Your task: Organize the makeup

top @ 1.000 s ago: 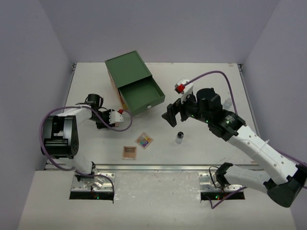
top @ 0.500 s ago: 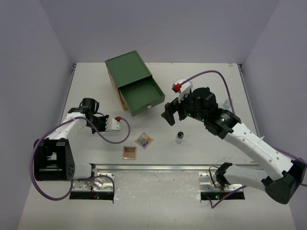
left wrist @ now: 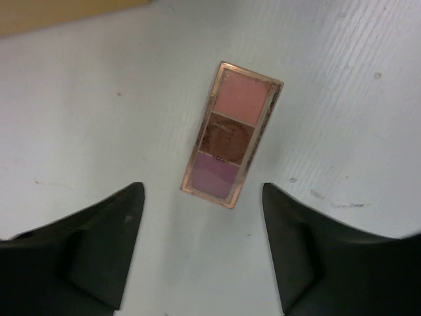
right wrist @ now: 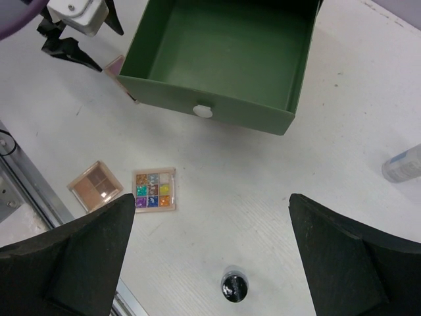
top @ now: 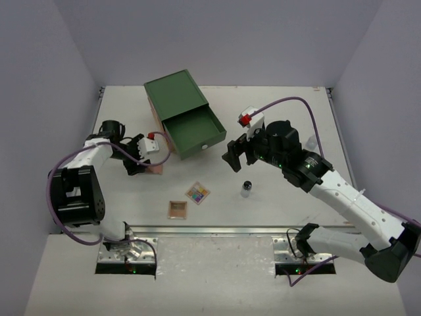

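Hovering over a slim rose-gold three-shade palette lying flat on the white worktop, just left of the open green drawer box, left gripper is gaping part-open, empty; right gripper is hanging wide open.

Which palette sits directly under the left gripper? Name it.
The pink three-shade palette, between the fingers of the left gripper; the tan palette and multicolour palette lie nearer the front edge.

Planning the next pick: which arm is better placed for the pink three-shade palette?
Left. The left gripper hovers over the palette, jaws open either side; the right gripper hangs farther off, beyond the drawer.
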Action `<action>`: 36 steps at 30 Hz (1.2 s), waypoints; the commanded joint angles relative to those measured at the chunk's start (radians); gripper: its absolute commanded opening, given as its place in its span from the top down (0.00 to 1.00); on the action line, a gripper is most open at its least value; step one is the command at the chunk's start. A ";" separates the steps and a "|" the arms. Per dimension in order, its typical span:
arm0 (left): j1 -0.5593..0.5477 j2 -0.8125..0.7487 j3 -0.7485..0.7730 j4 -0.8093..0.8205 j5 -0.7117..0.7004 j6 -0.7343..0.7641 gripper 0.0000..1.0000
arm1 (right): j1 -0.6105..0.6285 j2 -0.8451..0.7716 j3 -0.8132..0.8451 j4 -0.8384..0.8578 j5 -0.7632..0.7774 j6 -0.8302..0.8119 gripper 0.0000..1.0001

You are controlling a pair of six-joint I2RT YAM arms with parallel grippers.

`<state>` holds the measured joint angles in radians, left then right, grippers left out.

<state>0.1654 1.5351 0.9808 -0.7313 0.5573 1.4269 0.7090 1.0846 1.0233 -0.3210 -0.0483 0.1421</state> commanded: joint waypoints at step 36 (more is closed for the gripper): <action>-0.146 0.227 -0.102 0.106 -0.178 0.137 0.74 | -0.003 0.005 0.019 0.039 0.019 -0.002 0.01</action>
<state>0.0385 1.6903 0.9348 -0.7402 0.3658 1.5605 0.7090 1.0878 1.0222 -0.3155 -0.0473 0.1421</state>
